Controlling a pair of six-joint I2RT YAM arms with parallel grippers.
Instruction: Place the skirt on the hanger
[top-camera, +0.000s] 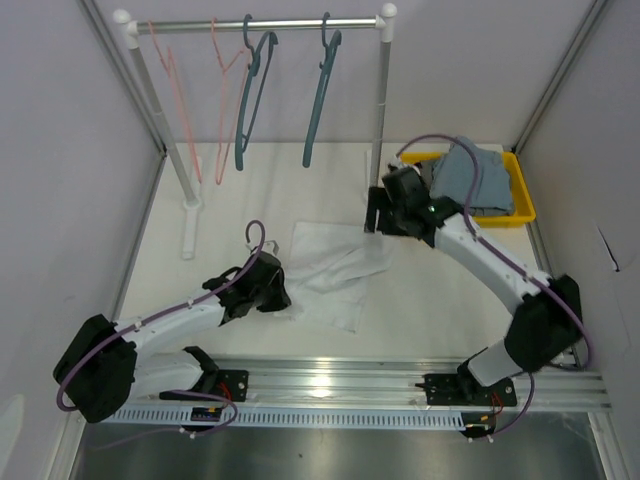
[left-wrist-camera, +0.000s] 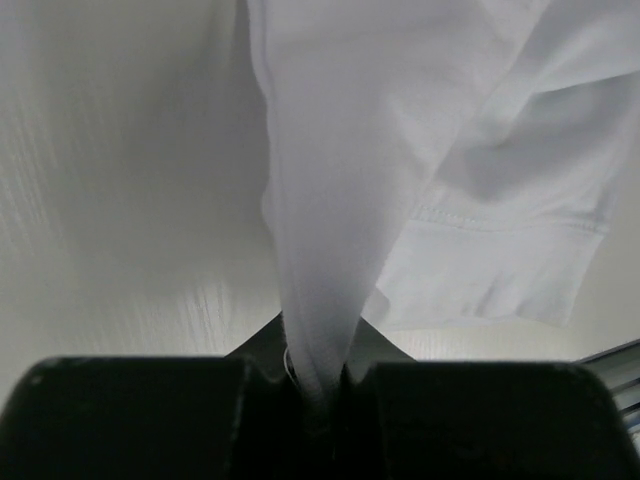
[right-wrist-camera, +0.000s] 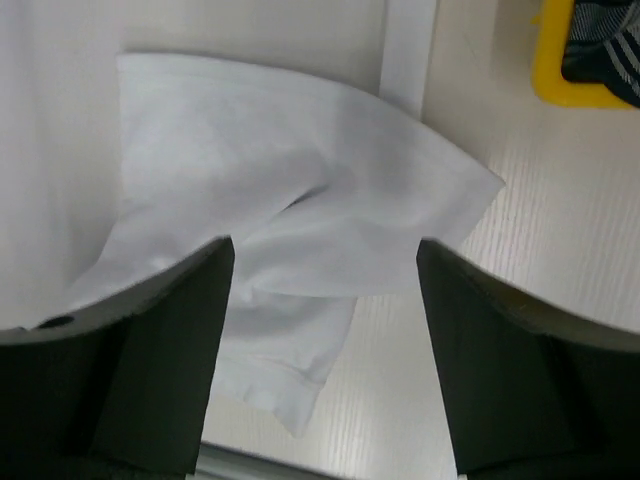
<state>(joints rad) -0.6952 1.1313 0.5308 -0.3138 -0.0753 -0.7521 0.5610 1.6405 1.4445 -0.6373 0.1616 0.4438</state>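
Lying rumpled on the white table (top-camera: 440, 290), one white skirt (top-camera: 335, 272) is pictured between the two arms, roughly at the middle of the work surface. The left gripper (top-camera: 285, 298) is seen clamped on the skirt's near-left edge; in the left wrist view the cloth (left-wrist-camera: 400, 150) is drawn into a narrow fold that is pinched tight between the closed jaws of that gripper (left-wrist-camera: 318, 385). The right gripper (top-camera: 375, 215) is shown at the skirt's far-right side, and in the right wrist view its jaws are spread wide apart (right-wrist-camera: 325, 290) over the fabric (right-wrist-camera: 270, 180), which is spread flat on the table beneath them; the fingertips do not touch the cloth.

At the back, one rack (top-camera: 260, 24) is carried on two white posts, and four hangers are hung from its bar: two pink hangers (top-camera: 175, 90) on the left and two teal hangers (top-camera: 322, 90) to their right. All four are bare. One yellow bin (top-camera: 522, 200) is set at the far right of the table, just beyond the right arm, and grey-blue garments (top-camera: 470, 175) are heaped in it; their number cannot be made out. A corner of the bin (right-wrist-camera: 555, 70) is also caught in the right wrist view.
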